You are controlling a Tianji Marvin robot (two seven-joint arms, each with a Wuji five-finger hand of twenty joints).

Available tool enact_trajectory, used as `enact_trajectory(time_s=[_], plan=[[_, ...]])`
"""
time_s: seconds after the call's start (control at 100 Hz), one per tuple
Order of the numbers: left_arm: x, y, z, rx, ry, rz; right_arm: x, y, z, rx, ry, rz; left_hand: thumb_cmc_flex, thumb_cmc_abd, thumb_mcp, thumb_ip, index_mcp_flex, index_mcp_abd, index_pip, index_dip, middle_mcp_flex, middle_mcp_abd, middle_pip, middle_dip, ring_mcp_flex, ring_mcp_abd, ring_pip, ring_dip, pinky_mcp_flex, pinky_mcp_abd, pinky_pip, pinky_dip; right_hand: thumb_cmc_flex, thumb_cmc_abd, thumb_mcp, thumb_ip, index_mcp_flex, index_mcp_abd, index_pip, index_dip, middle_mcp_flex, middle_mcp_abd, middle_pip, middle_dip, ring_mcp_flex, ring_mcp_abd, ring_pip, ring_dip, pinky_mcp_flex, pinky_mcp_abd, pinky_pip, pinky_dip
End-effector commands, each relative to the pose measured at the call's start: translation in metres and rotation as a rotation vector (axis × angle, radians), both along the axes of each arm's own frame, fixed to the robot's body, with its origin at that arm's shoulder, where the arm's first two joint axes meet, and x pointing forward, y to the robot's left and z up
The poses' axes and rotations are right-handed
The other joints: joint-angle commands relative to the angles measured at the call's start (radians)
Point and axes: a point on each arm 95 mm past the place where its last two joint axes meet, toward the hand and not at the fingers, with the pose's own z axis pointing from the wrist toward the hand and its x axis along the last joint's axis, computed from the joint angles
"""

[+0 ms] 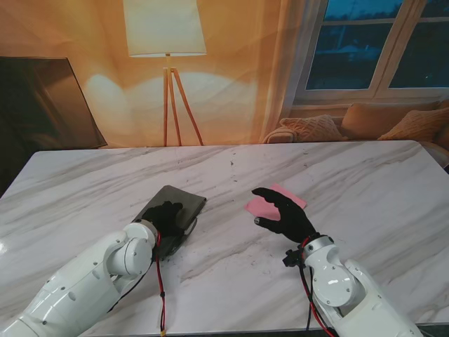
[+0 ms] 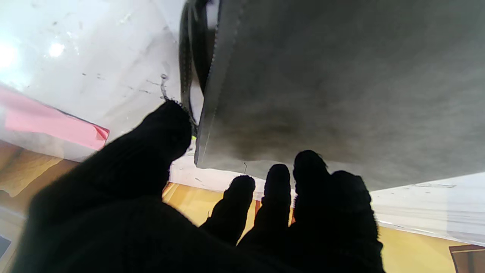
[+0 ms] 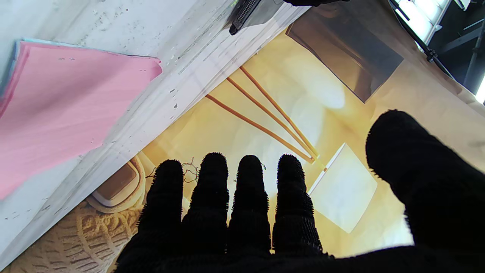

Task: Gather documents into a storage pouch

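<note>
On the marble table [image 1: 365, 182] a dark grey storage pouch [image 1: 179, 203] lies flat, just left of centre, with its zipper edge turned toward the middle. The left hand [image 1: 165, 216] rests over the pouch's near end, at about seven o'clock from the pouch's middle. In the left wrist view the fingers [image 2: 278, 182] hang loosely spread over the grey fabric and the thumb sits by the zipper mouth; they pinch nothing, so I judge this hand open and empty, probably placed there to steady the pouch or hold its mouth apart.

The pink documents [image 1: 265, 203], a thin stack of sheets, lie at three o'clock from the pouch, near but not touching it. The right hand [image 1: 282, 214] reaches over the stack's near edge, covering part of it in the stand view. The right wrist view shows the fingers [image 3: 212, 182] straight and apart, with the pink sheets off to one side and nothing between fingers and thumb, so this hand is open too.

The documents are still outside the pouch. The likely reason for the split is one hand anchoring the pouch while the other collects the paper. Thin sheets lying flat on smooth stone will be awkward to lift.
</note>
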Motion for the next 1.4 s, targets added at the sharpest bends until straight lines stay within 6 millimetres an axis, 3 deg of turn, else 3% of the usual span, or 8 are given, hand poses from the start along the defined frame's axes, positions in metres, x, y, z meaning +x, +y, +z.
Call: enact_trajectory(time_s=[0.0, 0.19, 0.36, 0.51, 0.86, 1.01, 1.18, 1.39], plan=[[0.002, -0.006, -0.002, -0.003, 0.005, -0.006, -0.001, 0.002, -0.002, -0.002, 0.021, 0.006, -0.018, -0.031, 0.049, -0.003, -0.003, 0.008, 0.024, 0.024, 0.011, 0.019, 0.013, 0.021, 0.038, 0.088, -0.002, -0.021, 0.035, -0.025, 0.018, 0.001, -0.014, 0.024, -0.016, 0.005, 0.031, 0.001, 0.012, 0.007, -0.026, -0.009, -0.01, 0.003, 0.001, -0.002, 0.0, 0.01, -0.005, -0.013, -0.002, 0.021], [0.006, -0.012, -0.009, 0.0, 0.017, -0.008, -0.001, 0.001, -0.001, -0.003, 0.017, 0.005, -0.016, -0.039, 0.097, 0.004, -0.022, 0.023, 0.078, 0.039, 0.017, 0.025, 0.072, 0.056, 0.109, 0.092, 0.032, -0.039, 0.081, -0.002, 0.032, -0.066, -0.015, 0.025, -0.016, 0.005, 0.03, 0.002, 0.014, 0.009, -0.011, -0.007, -0.009, 0.005, 0.002, -0.003, 0.001, 0.011, -0.003, -0.013, -0.002, 0.023], [0.006, -0.019, -0.014, 0.007, 0.026, -0.007, -0.001, 0.001, -0.001, -0.001, 0.016, 0.004, -0.028, -0.057, 0.086, -0.008, -0.024, 0.027, 0.109, 0.033, 0.043, 0.03, 0.143, 0.107, 0.151, 0.078, 0.1, -0.023, 0.126, -0.01, 0.071, -0.059, -0.015, 0.025, -0.016, 0.005, 0.03, 0.001, 0.014, 0.01, -0.025, -0.008, -0.013, 0.005, 0.002, -0.002, 0.001, 0.011, -0.003, -0.014, -0.003, 0.024], [0.006, -0.022, -0.017, 0.011, 0.024, -0.004, -0.001, 0.001, -0.001, -0.002, 0.016, 0.005, -0.002, -0.09, 0.155, -0.011, -0.038, 0.029, 0.162, 0.041, 0.069, 0.024, 0.212, 0.153, 0.219, 0.045, 0.16, -0.017, 0.209, -0.031, 0.12, -0.07, -0.014, 0.026, -0.015, 0.006, 0.03, 0.0, 0.014, 0.011, -0.025, -0.009, -0.013, 0.006, 0.001, -0.001, 0.0, 0.011, -0.003, -0.013, -0.003, 0.025], [0.007, -0.026, -0.025, 0.045, 0.017, 0.004, -0.001, 0.001, -0.001, -0.001, 0.015, 0.004, 0.07, -0.114, 0.31, 0.009, -0.044, 0.031, 0.318, 0.074, 0.142, 0.007, 0.317, 0.204, 0.36, -0.021, 0.253, -0.023, 0.376, -0.065, 0.237, -0.208, -0.015, 0.028, -0.015, 0.006, 0.033, -0.001, 0.018, 0.014, -0.02, -0.009, -0.024, 0.006, 0.002, -0.002, 0.002, 0.012, -0.002, -0.014, -0.003, 0.027], [0.008, -0.027, -0.026, 0.06, 0.007, 0.01, 0.0, 0.001, -0.001, -0.001, 0.013, 0.002, 0.065, -0.12, 0.302, 0.005, -0.028, 0.024, 0.357, 0.086, 0.163, 0.01, 0.32, 0.2, 0.372, -0.003, 0.254, -0.036, 0.391, -0.05, 0.246, -0.233, -0.016, 0.029, -0.015, 0.006, 0.035, -0.002, 0.019, 0.016, -0.019, -0.009, -0.027, 0.007, 0.003, -0.001, 0.002, 0.012, -0.001, -0.013, -0.002, 0.027], [0.009, -0.028, -0.026, 0.083, 0.005, 0.013, 0.0, 0.001, -0.002, 0.001, 0.014, 0.004, 0.003, -0.165, 0.23, -0.037, -0.001, 0.009, 0.422, 0.117, 0.195, 0.019, 0.312, 0.193, 0.385, 0.02, 0.258, -0.05, 0.405, -0.032, 0.258, -0.251, -0.016, 0.029, -0.015, 0.006, 0.035, -0.003, 0.019, 0.017, -0.015, -0.009, -0.029, 0.01, 0.003, -0.002, 0.002, 0.012, -0.001, -0.012, -0.002, 0.028], [0.007, -0.028, -0.025, 0.09, 0.017, 0.018, 0.0, 0.001, -0.002, 0.0, 0.014, 0.005, 0.101, -0.148, 0.304, -0.027, 0.079, -0.026, 0.548, 0.185, 0.294, 0.015, 0.299, 0.176, 0.42, 0.087, 0.195, -0.126, 0.433, 0.017, 0.26, -0.314, -0.017, 0.03, -0.015, 0.006, 0.035, -0.002, 0.019, 0.019, -0.015, -0.008, -0.03, 0.014, 0.002, -0.003, 0.002, 0.012, -0.001, -0.013, -0.003, 0.028]])
